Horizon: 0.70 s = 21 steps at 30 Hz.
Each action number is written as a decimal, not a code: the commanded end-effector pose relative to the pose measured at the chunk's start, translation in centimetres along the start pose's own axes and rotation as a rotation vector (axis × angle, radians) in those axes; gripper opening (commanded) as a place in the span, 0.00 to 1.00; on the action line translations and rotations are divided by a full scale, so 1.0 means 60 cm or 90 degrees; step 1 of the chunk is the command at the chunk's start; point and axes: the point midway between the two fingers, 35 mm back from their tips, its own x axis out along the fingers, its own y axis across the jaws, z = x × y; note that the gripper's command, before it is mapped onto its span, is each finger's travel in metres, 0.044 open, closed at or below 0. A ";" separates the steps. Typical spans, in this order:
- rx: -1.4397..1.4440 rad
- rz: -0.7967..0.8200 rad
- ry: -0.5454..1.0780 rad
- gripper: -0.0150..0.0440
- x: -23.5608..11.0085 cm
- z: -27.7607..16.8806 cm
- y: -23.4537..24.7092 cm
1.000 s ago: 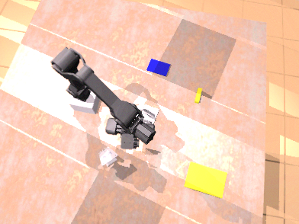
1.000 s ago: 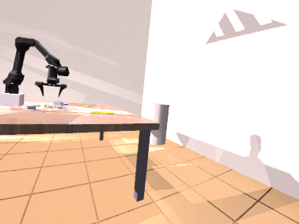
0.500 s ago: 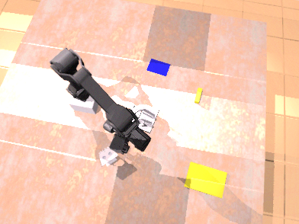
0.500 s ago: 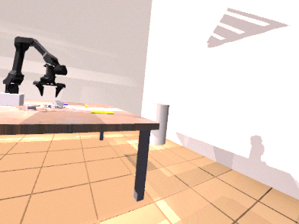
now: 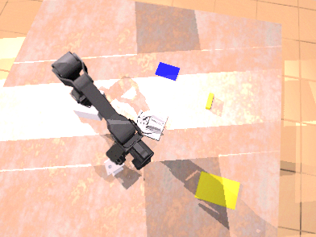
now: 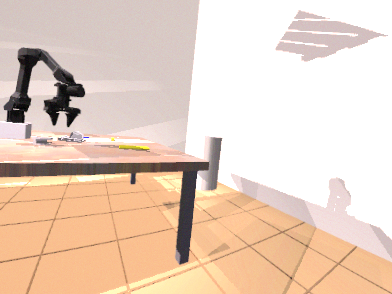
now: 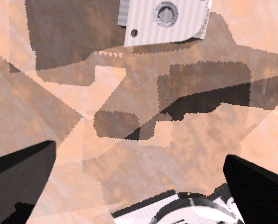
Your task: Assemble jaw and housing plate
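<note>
My gripper (image 5: 129,155) (image 6: 63,124) (image 7: 142,156) is open and empty, its fingers pointing down well above the table. A pale plate (image 5: 114,168) (image 6: 42,141) (image 7: 185,30), seemingly the housing plate, lies apart from the white base; the wrist view shows a round ringed hole and a small dark hole in it, at the top edge. The white base with the jaw parts (image 5: 152,125) (image 6: 76,136) (image 7: 190,215) is cut off at the bottom of the wrist view. I cannot tell the jaws, the pins or any tooth mesh apart there.
A flat yellow rectangle (image 5: 218,190) (image 6: 134,147) lies at the lower right in the top view. A blue rectangle (image 5: 168,71) and a small yellow bar (image 5: 209,101) lie farther up. A white block (image 5: 88,114) (image 6: 15,130) stands by the arm's foot.
</note>
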 end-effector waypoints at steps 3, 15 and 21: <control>0.087 -0.001 0.003 1.00 -0.002 0.012 0.001; 0.278 -0.002 0.002 1.00 -0.006 0.040 0.003; 0.373 -0.001 0.001 1.00 -0.007 0.055 0.004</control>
